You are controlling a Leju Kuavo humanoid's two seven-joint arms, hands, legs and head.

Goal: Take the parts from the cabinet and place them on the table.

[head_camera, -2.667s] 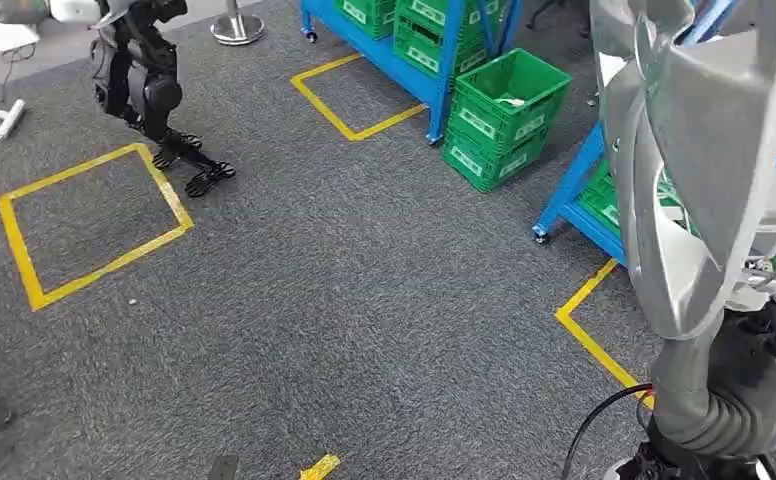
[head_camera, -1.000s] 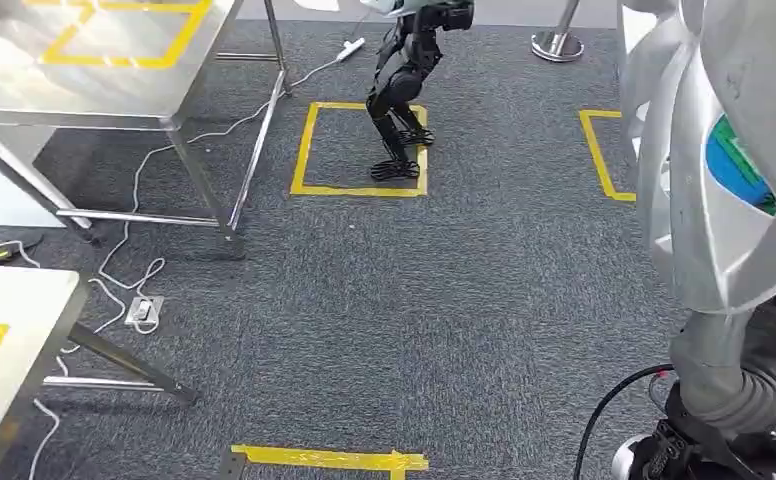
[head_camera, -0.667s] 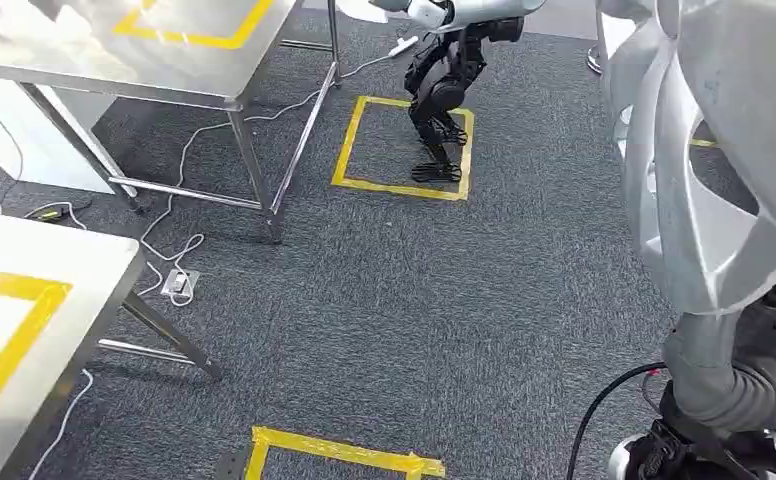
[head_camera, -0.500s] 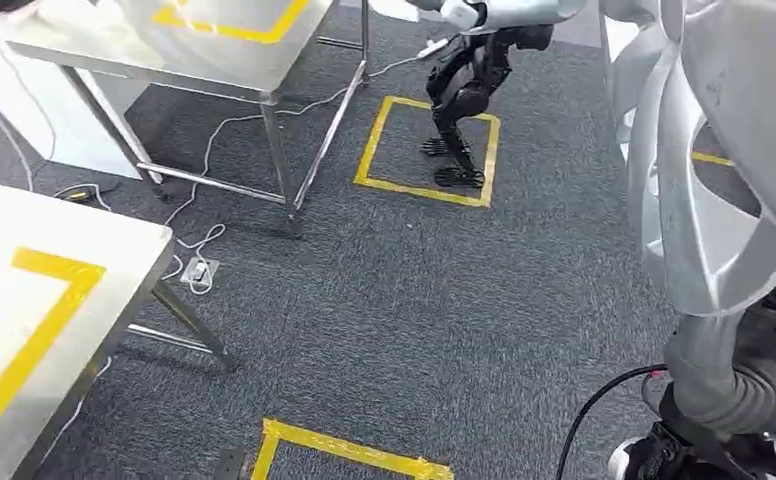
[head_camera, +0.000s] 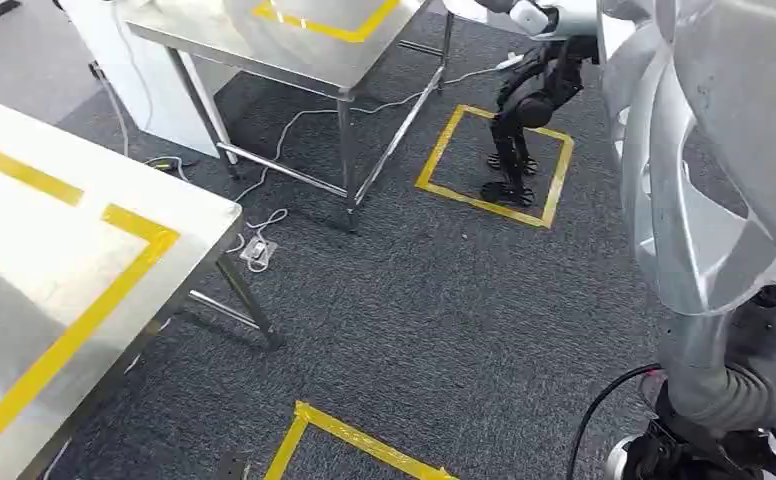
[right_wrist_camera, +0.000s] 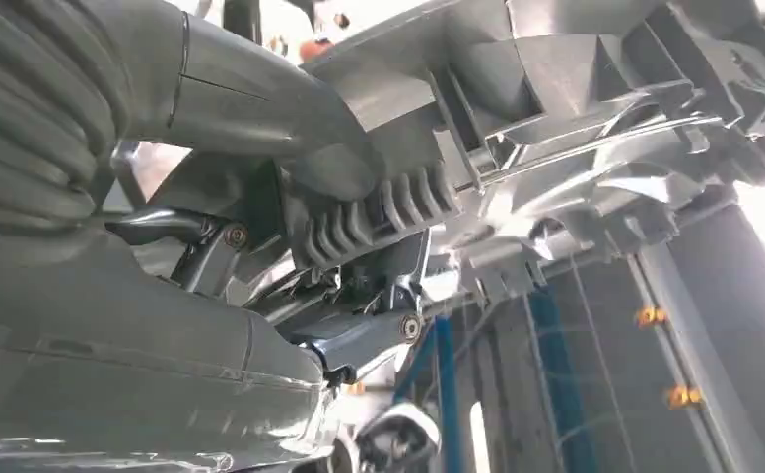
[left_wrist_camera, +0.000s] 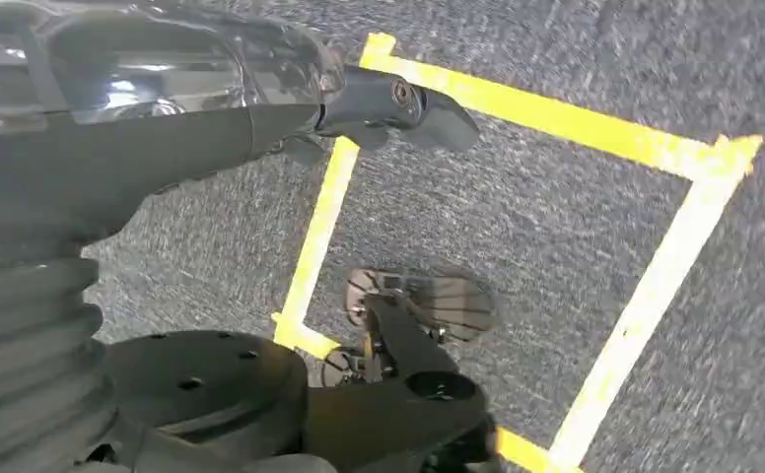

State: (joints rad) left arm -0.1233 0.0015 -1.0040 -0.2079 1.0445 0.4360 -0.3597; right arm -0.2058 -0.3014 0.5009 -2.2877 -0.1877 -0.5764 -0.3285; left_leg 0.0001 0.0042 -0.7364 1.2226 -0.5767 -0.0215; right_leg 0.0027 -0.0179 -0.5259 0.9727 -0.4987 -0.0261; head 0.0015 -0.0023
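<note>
A large silver cast part with ribs and cut-outs fills the right side of the head view, held up close to my body. The right wrist view shows my right hand gripping this silver part, the thick thumb pressed along its ribbed face. A steel table with a yellow tape outline stands at the near left. My left hand hangs over the carpet with nothing in it, fingers apart.
A second steel table with yellow tape stands further back. Cables and a power strip lie on the carpet between the tables. Another dark-legged robot stands in a yellow floor square. Yellow tape marks the floor near my feet.
The whole view has swung away from the blue rack with green crates toward the tables. The near table has come into view at the left and grown larger. The part stays in my right hand.
</note>
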